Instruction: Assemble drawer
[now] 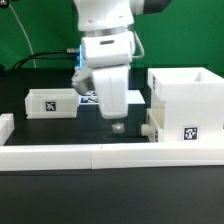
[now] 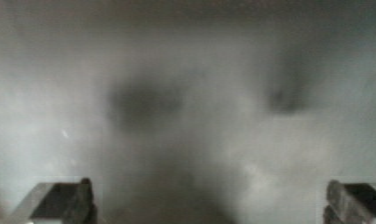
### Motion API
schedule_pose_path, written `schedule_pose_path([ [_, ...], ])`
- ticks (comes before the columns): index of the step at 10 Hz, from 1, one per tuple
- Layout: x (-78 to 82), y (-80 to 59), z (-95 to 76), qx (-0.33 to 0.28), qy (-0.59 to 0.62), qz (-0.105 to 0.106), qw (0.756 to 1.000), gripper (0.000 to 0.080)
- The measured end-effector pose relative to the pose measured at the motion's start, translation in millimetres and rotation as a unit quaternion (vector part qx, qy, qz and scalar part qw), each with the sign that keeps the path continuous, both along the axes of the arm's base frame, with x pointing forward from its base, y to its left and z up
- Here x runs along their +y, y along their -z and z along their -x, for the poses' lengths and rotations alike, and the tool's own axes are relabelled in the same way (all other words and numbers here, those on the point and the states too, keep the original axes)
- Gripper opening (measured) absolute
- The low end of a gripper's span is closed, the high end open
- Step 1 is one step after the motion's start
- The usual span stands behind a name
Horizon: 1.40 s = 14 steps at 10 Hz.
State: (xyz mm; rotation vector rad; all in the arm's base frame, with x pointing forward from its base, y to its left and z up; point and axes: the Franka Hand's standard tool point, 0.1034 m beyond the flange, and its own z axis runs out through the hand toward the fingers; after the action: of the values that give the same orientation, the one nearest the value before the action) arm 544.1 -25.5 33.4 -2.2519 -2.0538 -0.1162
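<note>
Seemingly one drawer already sits in the box. The box (image 1: 186,98), open at the top and tagged on its near face, stands on the exterior view's right. A lower tagged panel (image 1: 50,102) lies well apart from it on the exterior view's left, so I judge this part loose and some of the assembly still ahead.

Between the two hangs the gripper (image 1: 117,124), pointing down, low over the table (image 1: 100,195) and near the box's left wall. In the wrist view its fingers (image 2: 60,200) show at the two lower corners, spread wide, with only a blurred pale surface between them. It grips nothing, and what that surface is I cannot tell.

Behind the gripper lies the marker board (image 1: 88,97), partly hidden. A long white rail (image 1: 60,155) runs across the front.
</note>
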Motion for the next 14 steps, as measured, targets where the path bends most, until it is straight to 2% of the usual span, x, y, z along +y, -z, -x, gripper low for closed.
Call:
schedule_pose_path([
  [4,-54.7,-27.8,33.4,-0.017,0.050,0.014,0.998,0.0649],
  [6,-78.2,-29.3,49.6,-0.024,0.073,0.017,0.997,0.0649],
  [9,-78.3,-28.4,50.1,-0.023,0.081,0.017,0.996,0.0649],
  [11,-77.3,-28.3,50.0,-0.013,0.171,0.014,0.985,0.0649],
  [12,-78.9,-28.1,50.6,-0.010,0.211,0.012,0.977,0.0649],
  [14,-86.7,-30.1,63.4,-0.026,0.334,0.005,0.942,0.0649],
])
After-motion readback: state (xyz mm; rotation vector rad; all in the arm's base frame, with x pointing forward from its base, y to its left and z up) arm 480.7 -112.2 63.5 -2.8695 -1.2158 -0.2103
